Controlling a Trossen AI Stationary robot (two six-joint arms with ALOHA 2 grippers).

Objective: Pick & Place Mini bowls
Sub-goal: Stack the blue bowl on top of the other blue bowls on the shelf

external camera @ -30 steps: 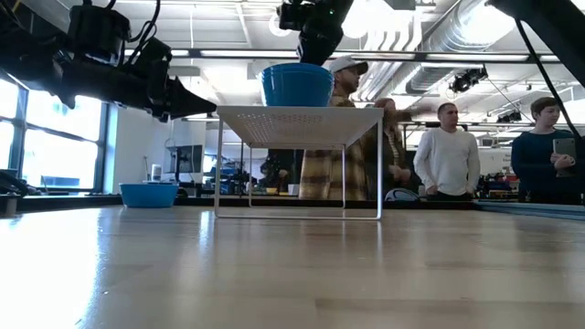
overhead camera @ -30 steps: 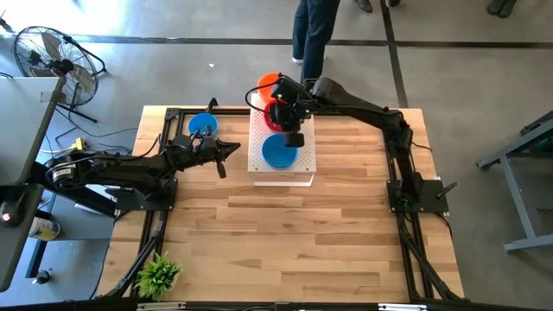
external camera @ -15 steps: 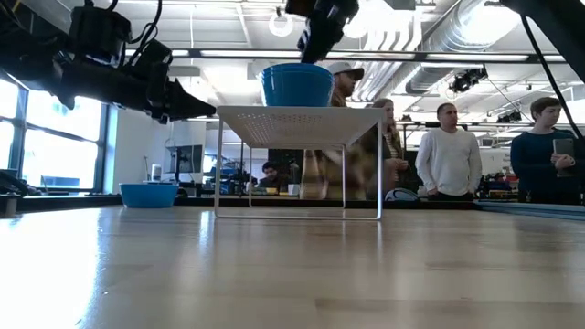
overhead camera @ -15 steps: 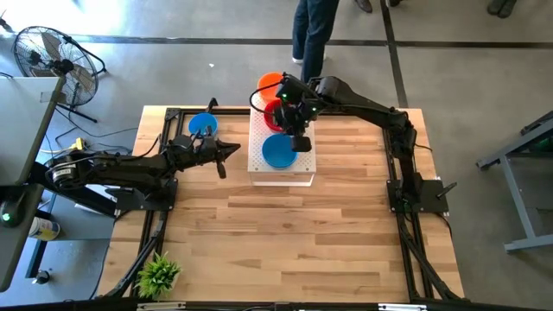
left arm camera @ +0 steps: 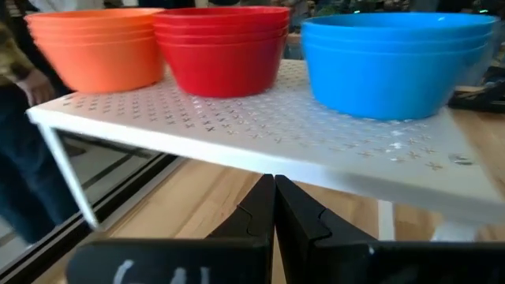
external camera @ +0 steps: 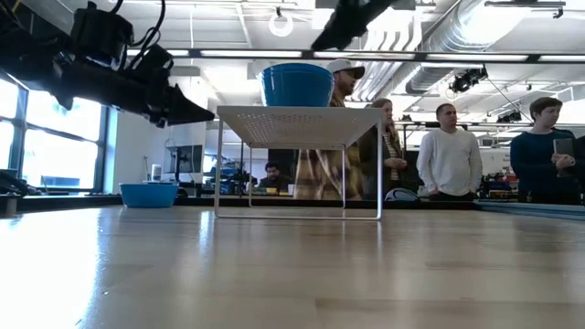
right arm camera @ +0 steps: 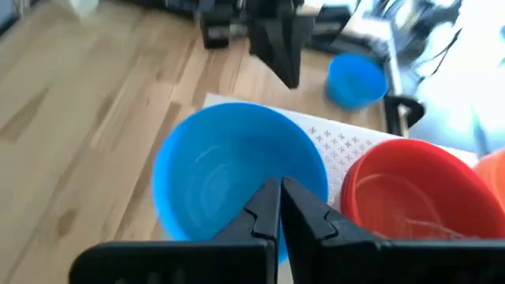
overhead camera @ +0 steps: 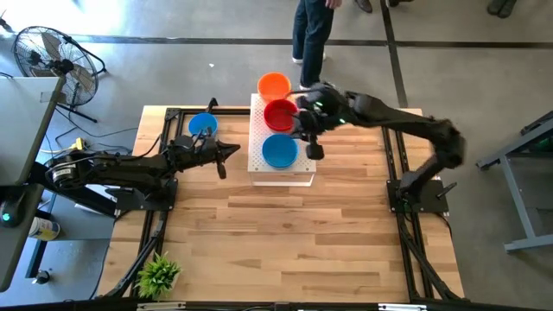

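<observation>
No text, label, brand, number or sign can be read in any of the views. Pale handwritten strokes stand on the dark bar of the left gripper (left arm camera: 274, 207) at the lower left of the left wrist frame, but they are too blurred to make out.

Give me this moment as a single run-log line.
right pincer: shut, empty, above blue bowl stack | left pincer: shut, idle beside white platform | platform: orange, red, blue stacks | table: one blue bowl
</observation>
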